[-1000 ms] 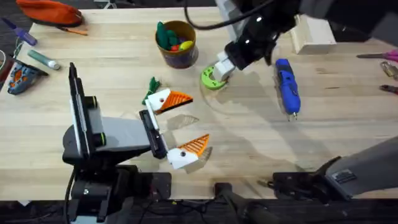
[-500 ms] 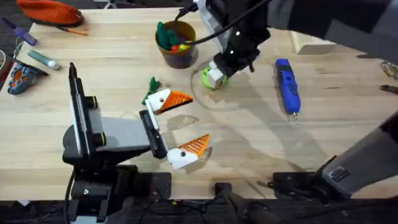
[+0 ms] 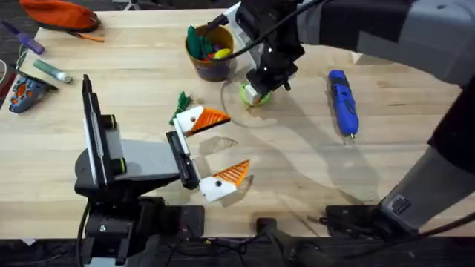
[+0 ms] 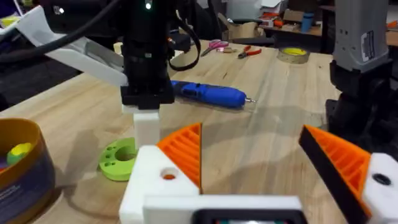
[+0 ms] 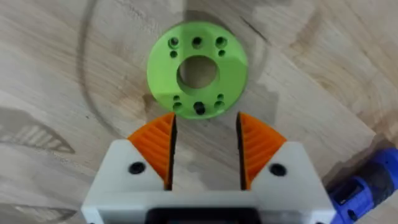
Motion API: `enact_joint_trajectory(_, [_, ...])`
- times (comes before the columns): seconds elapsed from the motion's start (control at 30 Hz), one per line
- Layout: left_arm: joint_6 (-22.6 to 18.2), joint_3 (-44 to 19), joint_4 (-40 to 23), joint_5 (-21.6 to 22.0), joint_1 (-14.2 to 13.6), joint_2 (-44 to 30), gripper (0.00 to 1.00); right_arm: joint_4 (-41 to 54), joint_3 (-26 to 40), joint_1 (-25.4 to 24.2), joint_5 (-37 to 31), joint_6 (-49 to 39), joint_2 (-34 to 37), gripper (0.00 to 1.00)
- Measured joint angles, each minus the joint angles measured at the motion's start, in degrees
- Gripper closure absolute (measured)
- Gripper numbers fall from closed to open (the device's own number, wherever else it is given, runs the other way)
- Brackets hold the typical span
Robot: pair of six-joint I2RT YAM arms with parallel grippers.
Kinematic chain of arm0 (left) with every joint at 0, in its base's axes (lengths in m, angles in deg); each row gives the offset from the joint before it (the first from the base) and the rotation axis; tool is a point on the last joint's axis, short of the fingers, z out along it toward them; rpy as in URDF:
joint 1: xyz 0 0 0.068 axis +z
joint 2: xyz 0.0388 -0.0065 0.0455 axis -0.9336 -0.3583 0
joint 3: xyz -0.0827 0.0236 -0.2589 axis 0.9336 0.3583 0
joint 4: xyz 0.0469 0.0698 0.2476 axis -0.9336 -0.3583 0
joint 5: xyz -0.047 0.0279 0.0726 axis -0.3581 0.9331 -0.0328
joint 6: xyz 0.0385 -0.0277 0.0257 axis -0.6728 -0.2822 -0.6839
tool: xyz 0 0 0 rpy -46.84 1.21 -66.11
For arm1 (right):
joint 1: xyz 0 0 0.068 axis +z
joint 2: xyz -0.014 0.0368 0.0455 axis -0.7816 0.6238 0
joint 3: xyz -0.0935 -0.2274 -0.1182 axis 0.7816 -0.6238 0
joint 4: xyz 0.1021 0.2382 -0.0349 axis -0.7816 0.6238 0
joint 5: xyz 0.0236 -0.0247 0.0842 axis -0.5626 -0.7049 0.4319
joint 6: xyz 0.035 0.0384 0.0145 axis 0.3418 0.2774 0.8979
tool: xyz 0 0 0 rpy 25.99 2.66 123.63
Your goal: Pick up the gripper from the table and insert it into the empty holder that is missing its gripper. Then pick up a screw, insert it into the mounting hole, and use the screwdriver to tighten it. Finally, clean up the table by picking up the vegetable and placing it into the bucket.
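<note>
The right gripper (image 5: 204, 144) points down at the table just beside a flat lime-green ring with holes (image 5: 197, 69). Its orange ribbed fingers (image 5: 159, 146) stand parted with bare wood between them and nothing pinched. From overhead this gripper (image 3: 256, 93) is mostly covered by its own dark arm, and the ring (image 3: 247, 93) shows as a sliver of green at its tip.

The left gripper (image 3: 217, 150) rests low over the near middle of the table, its two white-and-orange fingers (image 3: 208, 117) spread wide and empty; in its own wrist view (image 4: 252, 165) the near finger is cut off at the frame edge.

The blue screwdriver (image 3: 343, 102) lies flat on the wood to the right of the right gripper, well apart from it (its lighter tip points toward the near edge). The left wrist camera sees it (image 4: 208, 93) lying behind the right arm's white finger mount, its handle end hidden by that arm.

The small dark green vegetable (image 3: 181, 102) lies just beyond the left gripper's far finger, partly hidden by it. The bucket (image 3: 211, 52), with colourful toys inside, stands at the far middle of the table, close to the right arm, whose cable crosses its rim. In the left wrist view, part of its tan rim (image 4: 31, 144) shows at the edge.
</note>
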Motion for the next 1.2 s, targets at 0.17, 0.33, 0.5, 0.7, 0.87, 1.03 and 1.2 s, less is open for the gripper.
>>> enact_joint_trajectory(0.17, [0.0,0.0,0.0,0.0,0.0,0.0,0.015,-0.7,0.0,0.0,0.0,0.2,1.2,0.525])
enact_joint_trajectory(0.33, [0.0,0.0,0.0,0.0,0.0,0.0,0.016,-0.7,0.2,0.0,0.2,0.9,2.1,0.594])
enact_joint_trajectory(0.5, [0.0,0.0,0.0,0.0,0.0,0.0,0.015,-0.7,0.2,-0.1,1.9,1.1,2.1,0.628])
enact_joint_trajectory(0.7, [0.0,0.0,0.0,0.0,0.0,0.0,0.016,-0.8,0.2,-0.5,3.2,1.1,2.1,0.676])
enact_joint_trajectory(0.87, [0.0,0.0,0.0,0.0,0.0,0.0,0.015,-1.1,0.2,-1.1,3.5,1.1,2.1,0.731])
enact_joint_trajectory(1.03, [0.0,0.0,0.0,0.0,0.0,0.0,0.015,-1.3,0.2,-1.3,3.5,1.1,2.1,0.782])
enact_joint_trajectory(1.2, [0.0,0.0,0.0,0.0,0.0,0.0,0.015,-1.3,0.2,-1.3,3.5,1.1,2.1,0.859])
